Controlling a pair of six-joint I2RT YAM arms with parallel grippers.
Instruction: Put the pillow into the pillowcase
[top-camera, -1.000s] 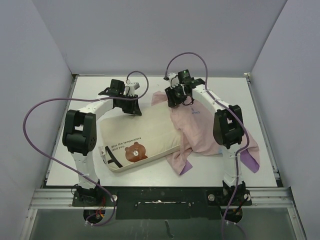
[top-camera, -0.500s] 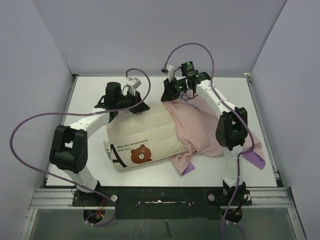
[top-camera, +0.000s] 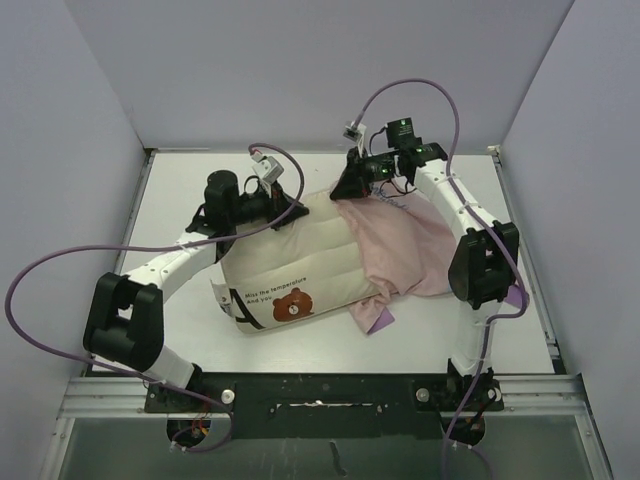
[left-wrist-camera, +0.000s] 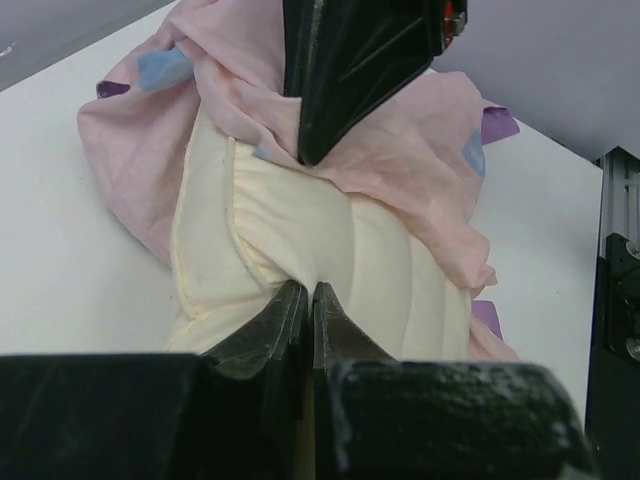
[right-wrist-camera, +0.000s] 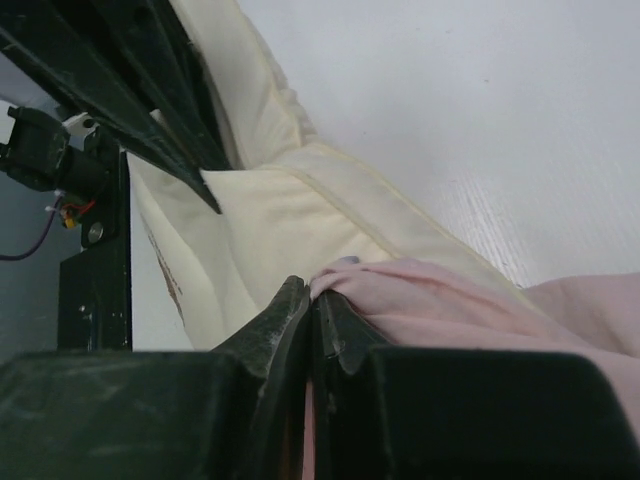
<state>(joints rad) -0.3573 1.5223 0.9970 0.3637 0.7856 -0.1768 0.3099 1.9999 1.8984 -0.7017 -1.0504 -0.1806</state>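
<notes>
Left of the right tool (top-camera: 348, 190) — closed on the pillowcase (top-camera: 405, 240) — stretches the pillow (top-camera: 300, 255), pinched by the left tool (top-camera: 290, 212).

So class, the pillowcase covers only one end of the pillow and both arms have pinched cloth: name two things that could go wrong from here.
1. The left fingers pinch only a thin fold of the pillow; a pull may slip it free.
2. The right fingers grip the pillowcase rim right against the pillow, so dragging it could bunch the cloth instead of sliding over.
</notes>
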